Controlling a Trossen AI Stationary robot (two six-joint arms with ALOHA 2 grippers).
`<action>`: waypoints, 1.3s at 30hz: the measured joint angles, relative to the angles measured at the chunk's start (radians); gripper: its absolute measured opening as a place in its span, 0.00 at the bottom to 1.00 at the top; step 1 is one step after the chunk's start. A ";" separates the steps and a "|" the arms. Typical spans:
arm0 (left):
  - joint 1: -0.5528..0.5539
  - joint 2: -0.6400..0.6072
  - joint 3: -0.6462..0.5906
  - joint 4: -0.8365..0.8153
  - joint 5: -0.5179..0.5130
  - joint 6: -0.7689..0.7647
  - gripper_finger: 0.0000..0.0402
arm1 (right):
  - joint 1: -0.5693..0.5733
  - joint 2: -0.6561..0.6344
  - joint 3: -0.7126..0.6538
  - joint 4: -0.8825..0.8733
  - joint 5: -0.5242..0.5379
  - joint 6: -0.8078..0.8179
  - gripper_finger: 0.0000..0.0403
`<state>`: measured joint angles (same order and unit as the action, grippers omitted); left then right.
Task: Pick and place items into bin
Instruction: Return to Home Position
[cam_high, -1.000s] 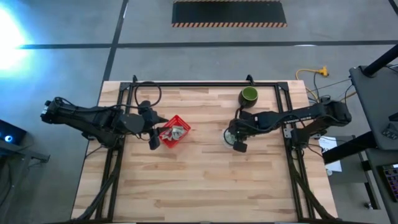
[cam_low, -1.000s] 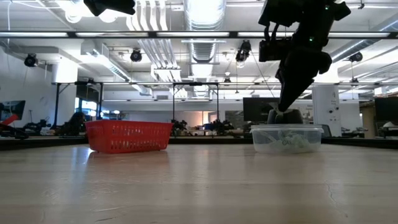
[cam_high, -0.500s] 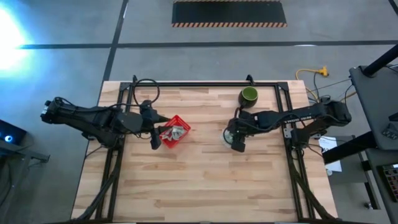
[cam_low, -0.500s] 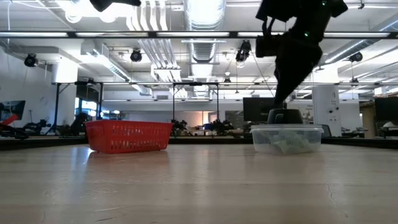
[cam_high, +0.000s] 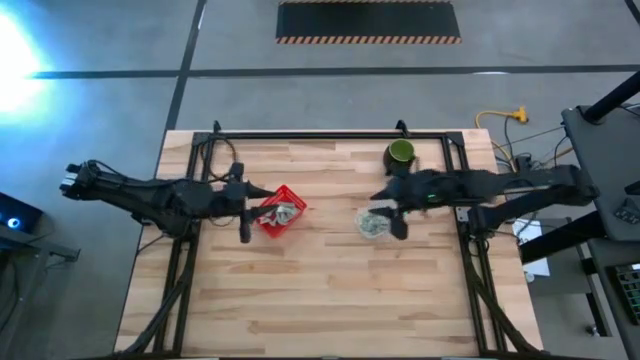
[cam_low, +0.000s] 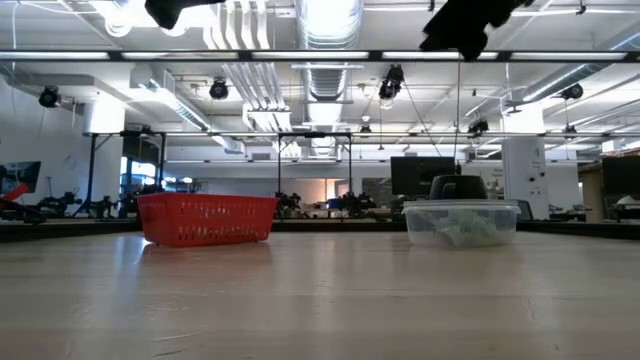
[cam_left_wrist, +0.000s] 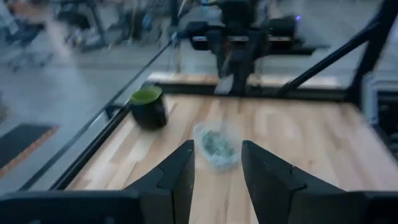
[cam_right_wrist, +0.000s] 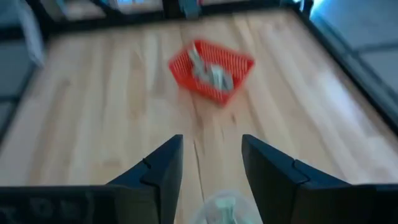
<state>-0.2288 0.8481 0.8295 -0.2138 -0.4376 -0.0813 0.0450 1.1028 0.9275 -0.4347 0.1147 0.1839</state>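
Observation:
Several pale green-and-white wrapped items lie in a clear round container (cam_high: 372, 224) at the table's middle right; it also shows in the low view (cam_low: 462, 222) and the left wrist view (cam_left_wrist: 216, 144). More items lie in the red basket (cam_high: 281, 212), which also shows in the right wrist view (cam_right_wrist: 211, 70). My right gripper (cam_high: 387, 212) is open and empty, high above the container's right side (cam_right_wrist: 212, 180). My left gripper (cam_high: 250, 206) is open and empty, just left of the basket and raised (cam_left_wrist: 217, 180).
A dark green cup (cam_high: 401, 153) stands at the far right of the table, behind the container; it also shows in the left wrist view (cam_left_wrist: 148, 106). Black frame rails run along the table's far, left and right edges. The near half of the wooden table (cam_high: 320, 300) is bare.
My right gripper has risen from just above the clear container, out of the top of the low view, and shifted a little toward the table's far edge. The container has stayed in place.

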 joint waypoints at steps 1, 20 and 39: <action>0.000 -0.029 -0.040 0.050 0.018 0.014 0.29 | 0.001 -0.044 -0.014 0.011 -0.001 -0.005 0.38; 0.007 -0.625 -0.519 0.308 0.068 0.084 0.29 | 0.018 -0.645 -0.349 0.325 -0.073 0.008 0.30; 0.006 -0.820 -0.670 0.319 0.103 0.096 0.29 | 0.097 -0.948 -0.712 0.599 -0.005 0.017 0.29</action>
<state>-0.2226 0.0281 0.1591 0.1048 -0.3346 0.0143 0.1418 0.1548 0.2152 0.1645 0.1095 0.2012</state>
